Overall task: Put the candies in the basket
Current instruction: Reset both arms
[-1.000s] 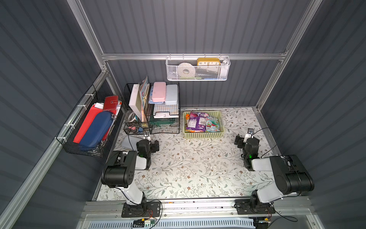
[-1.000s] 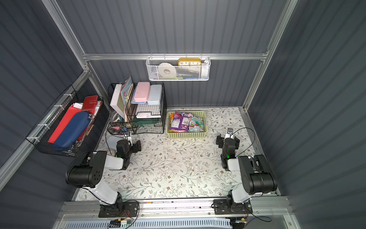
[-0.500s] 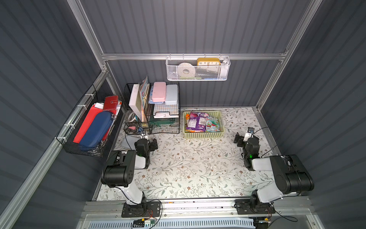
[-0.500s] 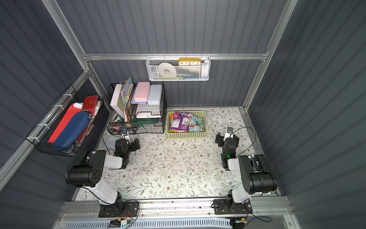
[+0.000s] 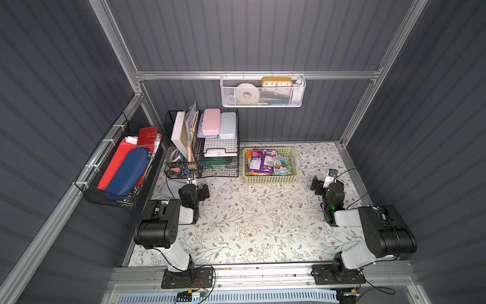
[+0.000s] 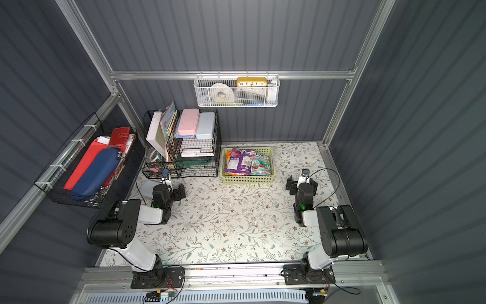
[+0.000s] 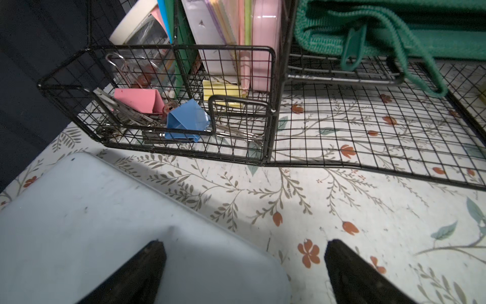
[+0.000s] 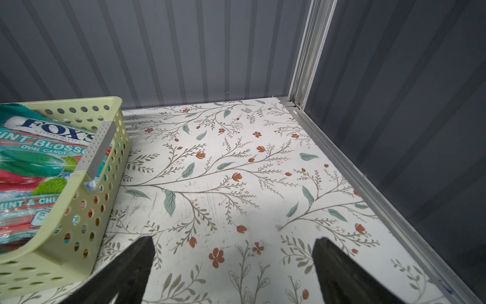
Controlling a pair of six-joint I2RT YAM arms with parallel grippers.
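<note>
The pale yellow-green basket [image 5: 269,180] [image 6: 248,179] stands at the back of the table. The candies lie inside it: a purple bag [image 5: 260,160] and a teal FOX'S bag [image 5: 282,164] on top, with orange edges showing beneath. In the right wrist view the basket's perforated wall [image 8: 79,223] is close by, with the teal bag [image 8: 39,147] inside. My right gripper [image 8: 234,240] [image 5: 326,185] hangs open over bare table to the right of the basket, holding nothing. My left gripper [image 7: 243,244] [image 5: 194,188] is open and empty near the table's left side, in front of the black wire rack.
A flat pale blue case [image 7: 92,223] lies on the table under one left finger. The black wire rack [image 5: 202,147] holds books, cases and binder clips [image 7: 184,121]. A black wire basket [image 5: 118,168] hangs on the left wall, a white mesh basket [image 5: 263,92] on the back wall.
My left gripper has crept slightly toward the wire rack. The right arm has hardly moved. Both grippers stay open.
</note>
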